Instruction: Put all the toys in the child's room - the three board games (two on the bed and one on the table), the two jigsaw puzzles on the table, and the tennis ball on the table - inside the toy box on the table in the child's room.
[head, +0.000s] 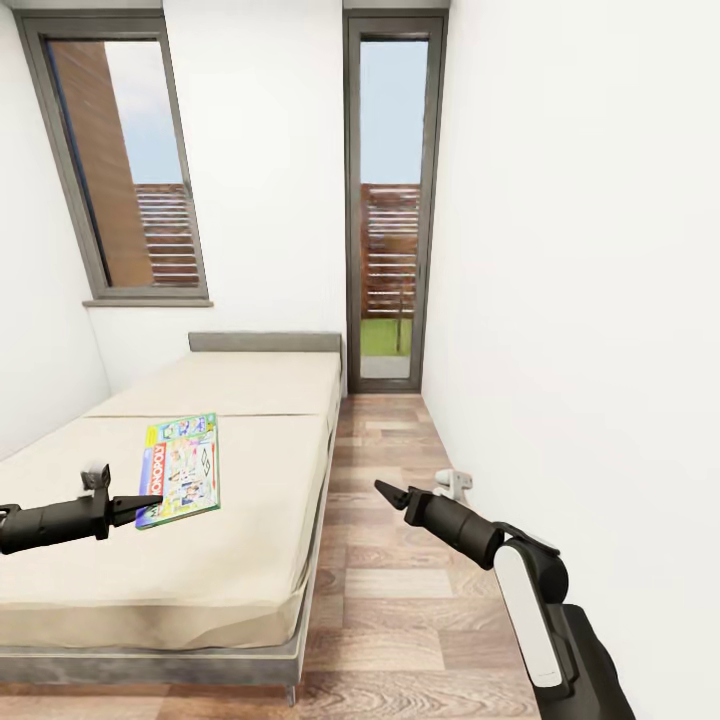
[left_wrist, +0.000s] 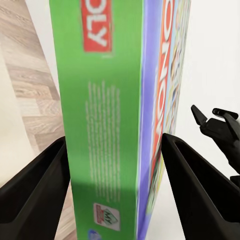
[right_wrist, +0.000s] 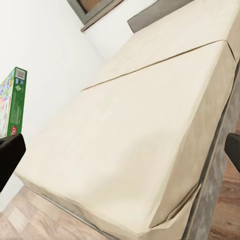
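White walls, two grey-framed windows and wood-plank flooring (head: 400, 600) enclose a narrow room, most of it taken up by the low bed with its plain beige mattress and grey headboard (head: 240, 440).

At the left gripper (head: 148, 503) a thin flat white-and-blue printed board game box with a green edge (head: 182, 468) is seen set between the two black fingers (left_wrist: 35, 195); in the left wrist view its green edge (left_wrist: 100, 125) stands between the jaws, yet whether the pads are pressed fully against it cannot be told, though a grip is judged likely. In the right wrist view the box (right_wrist: 14, 102) is seen raised clear of the mattress (right_wrist: 140, 150), well apart from it. The right gripper (head: 392, 492) is held over the floor beside the bed, its jaws parted and nothing between them.

The step in hand is judged to be the carrying of this game off the bed toward the toy box. For that to be done well, the pinch should be kept firm on the thin edge, since a wide flat box held at one side may pivot or slip; the box should be kept high enough to clear the mattress, and the turn of the base should be made slowly.
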